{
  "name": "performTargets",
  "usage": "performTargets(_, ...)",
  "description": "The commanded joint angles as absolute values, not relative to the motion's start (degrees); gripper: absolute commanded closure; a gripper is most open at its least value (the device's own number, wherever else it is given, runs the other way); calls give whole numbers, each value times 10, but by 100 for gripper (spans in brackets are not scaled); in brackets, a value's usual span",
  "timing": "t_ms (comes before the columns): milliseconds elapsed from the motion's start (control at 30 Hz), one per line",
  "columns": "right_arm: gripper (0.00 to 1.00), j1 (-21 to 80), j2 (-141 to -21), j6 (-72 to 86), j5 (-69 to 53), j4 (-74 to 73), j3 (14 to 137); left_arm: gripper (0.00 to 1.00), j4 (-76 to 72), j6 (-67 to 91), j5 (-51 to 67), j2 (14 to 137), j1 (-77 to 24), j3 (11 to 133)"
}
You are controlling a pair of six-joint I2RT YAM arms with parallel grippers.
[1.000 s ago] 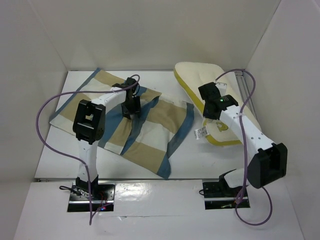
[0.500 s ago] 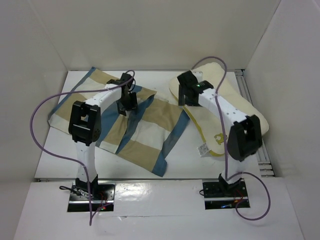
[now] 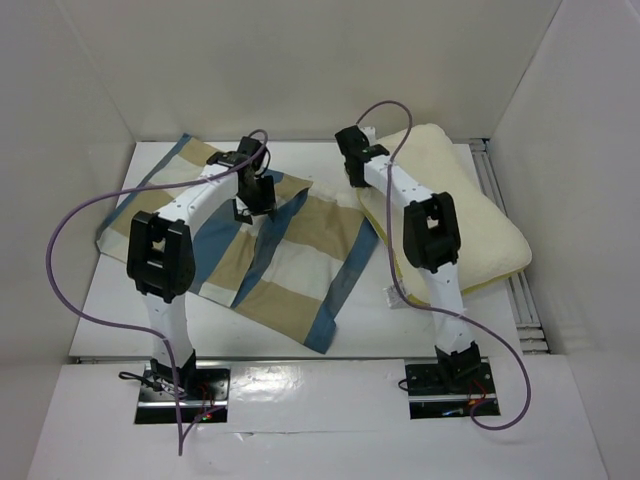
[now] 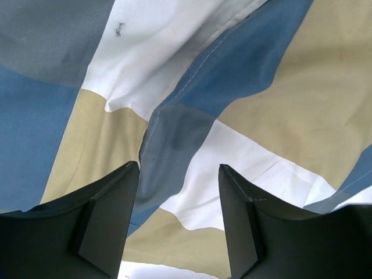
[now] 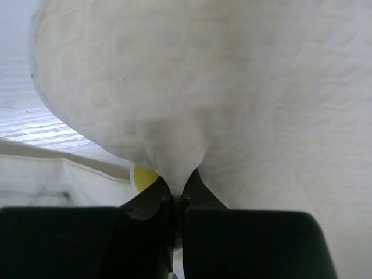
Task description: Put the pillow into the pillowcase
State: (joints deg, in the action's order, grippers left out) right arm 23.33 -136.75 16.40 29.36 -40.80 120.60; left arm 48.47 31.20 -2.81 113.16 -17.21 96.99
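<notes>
Right jaws clench the pillow (image 3: 470,212), lying far-left to near-right; left jaws gape over the pillowcase (image 3: 300,268).

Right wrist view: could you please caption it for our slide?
Right gripper shut, pinching a fold of the cream pillow.

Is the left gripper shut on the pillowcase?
No, in the left wrist view the left gripper is open, its jaws wide apart over the pillowcase and pinching nothing.

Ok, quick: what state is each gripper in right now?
Left gripper: open over the pillowcase, gripping nothing.
Right gripper: closed, pinching a fold of the pillow.
</notes>
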Motion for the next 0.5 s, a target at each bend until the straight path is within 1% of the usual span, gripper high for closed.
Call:
performTargets(0, 100, 229, -1262, 147, 282, -340, 1161, 30, 503, 295, -42, 1099, -174, 987)
performTargets(33, 100, 229, -1197, 138, 266, -323, 1113, 30, 503, 289, -42, 1099, -174, 987)
performTargets(100, 100, 235, -1136, 126, 241, -296, 1073, 30, 503, 284, -42, 1107, -169, 994)
performTargets(133, 100, 235, -1079, 119, 233, -296, 1036, 30, 503, 284, -42, 1113, -169, 999)
performTargets(200, 100, 246, -1028, 108, 214, -283, 1000, 30, 508, 284, -42, 1125, -163, 999)
performTargets(233, 100, 251, -979, 99, 190, -283, 960, 30, 508, 284, -42, 1125, -163, 999)
performTargets(267, 100, 266, -955, 93, 175, -271, 936, 30, 508, 279, -48, 1132, -157, 999)
performTargets(300, 100, 287, -909, 87, 151, -253, 887, 30, 508, 279, -48, 1132, -148, 999)
performTargets(333, 100, 287, -891, 87, 129, -245, 863, 30, 508, 279, -48, 1132, -142, 999)
performTargets(400, 100, 329, -860, 82, 99, -229, 820, 30, 513, 279, -43, 1132, -126, 999)
performTargets(467, 100, 386, -825, 87, 77, -201, 748, 32, 513, 279, -29, 1127, -93, 999)
